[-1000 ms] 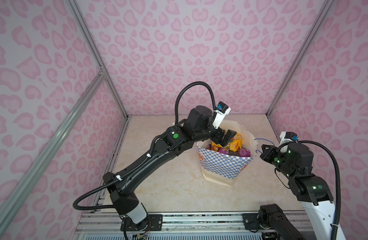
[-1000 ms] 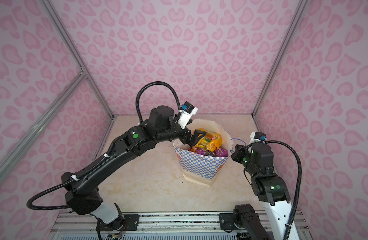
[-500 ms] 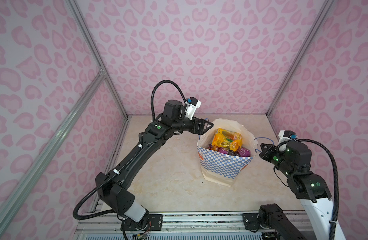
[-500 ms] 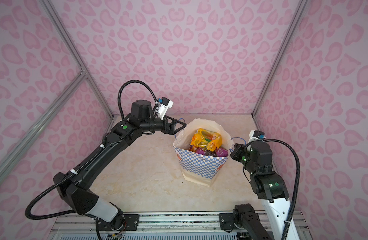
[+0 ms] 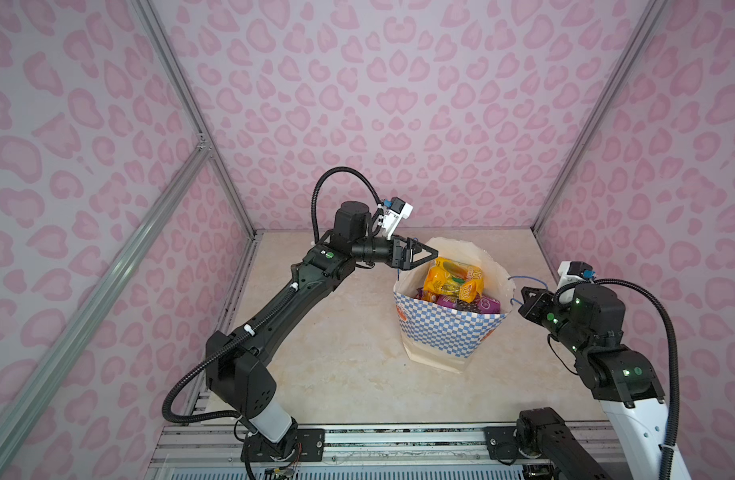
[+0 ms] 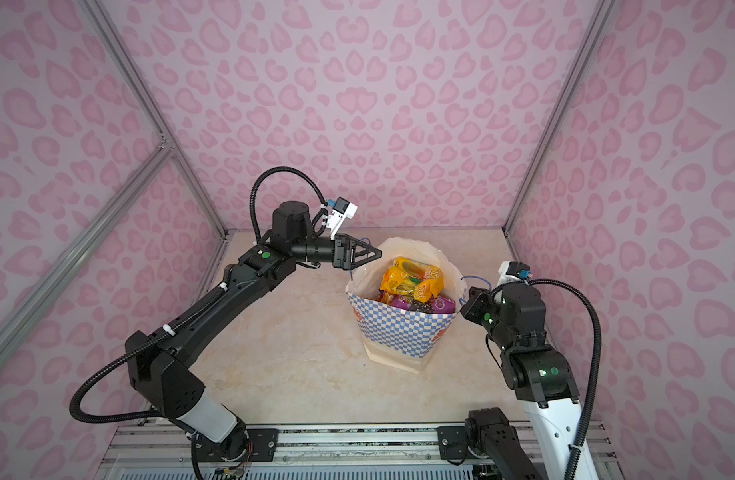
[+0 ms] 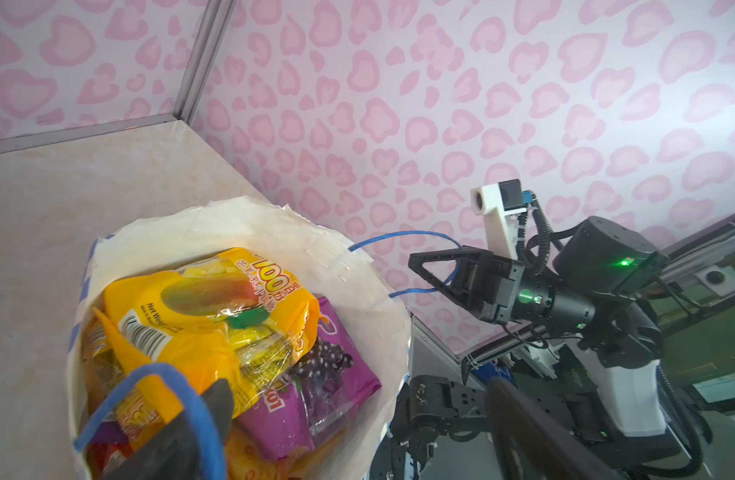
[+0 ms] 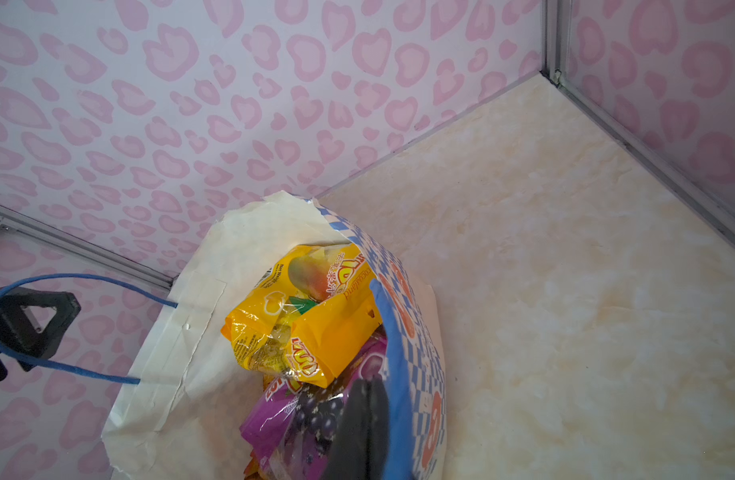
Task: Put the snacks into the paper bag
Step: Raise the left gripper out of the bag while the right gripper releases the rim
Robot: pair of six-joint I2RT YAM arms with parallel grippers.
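All visible snack packets [image 5: 453, 283] sit inside the paper bag [image 5: 444, 332], so packing looks finished. The left gripper [image 5: 432, 254], spread wide, has one finger inside the bag's left cord handle [image 7: 150, 372]. The right gripper [image 7: 413, 259], closed, seems to pinch the right cord handle [image 7: 399, 237]. Next, the left must close on its handle without tipping the bag.

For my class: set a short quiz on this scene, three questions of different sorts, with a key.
1. Which snack tops the bag: A purple, B yellow, C red?
2. True or false: the left end effector is shut.
3. Fill in: the right end effector is shut on the bag's blue ____.
Key: 1 B, the yellow snack; 2 false, it is open; 3 handle.
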